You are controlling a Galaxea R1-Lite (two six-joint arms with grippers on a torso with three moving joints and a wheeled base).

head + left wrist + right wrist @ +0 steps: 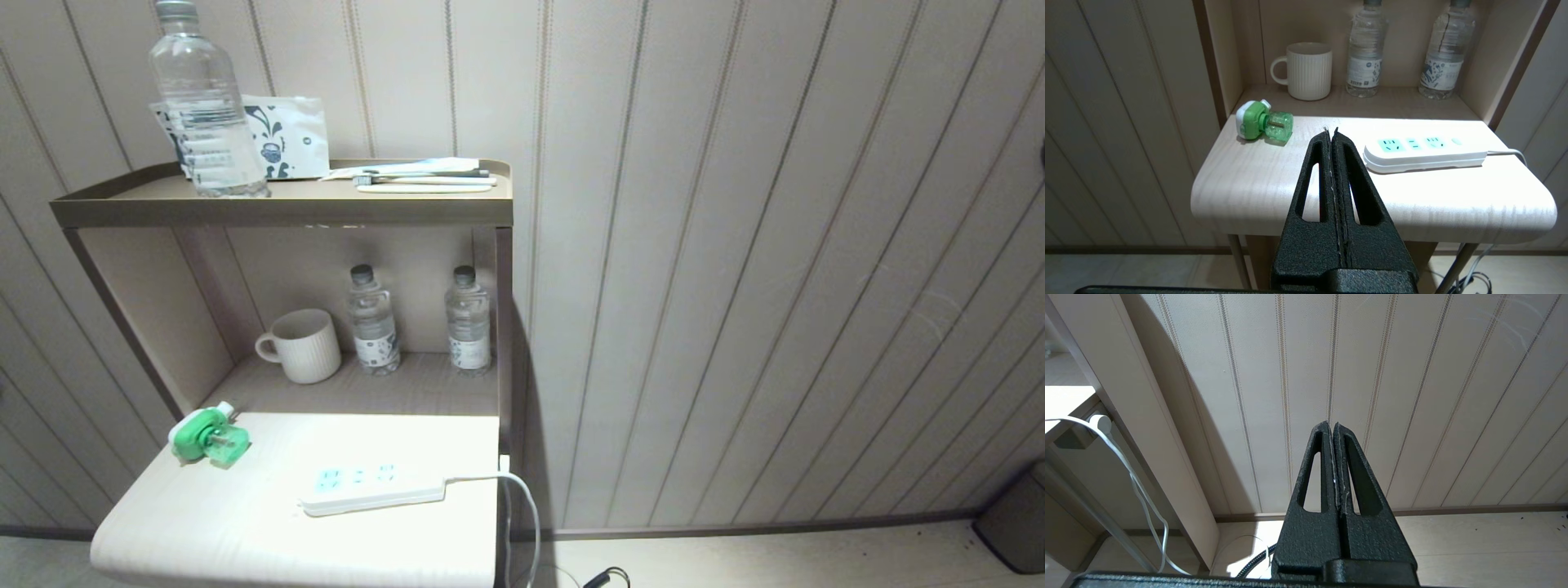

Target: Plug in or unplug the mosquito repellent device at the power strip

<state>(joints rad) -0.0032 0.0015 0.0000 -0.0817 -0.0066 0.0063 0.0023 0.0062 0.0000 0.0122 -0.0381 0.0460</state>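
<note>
The mosquito repellent device (209, 438) lies unplugged on its side near the table's (245, 531) back left corner, well apart from the power strip (371, 488) toward the right edge, because both pincers, left pincer (1331, 130) and right pincer (1330, 424), hang closed and empty short of the table.

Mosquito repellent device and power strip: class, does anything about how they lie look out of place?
The mosquito repellent device lies tipped on its side near the table's left back corner, unplugged and apart from the power strip. The strip sits slightly askew to the table's edge. Nothing looks spilled or damaged.
</note>
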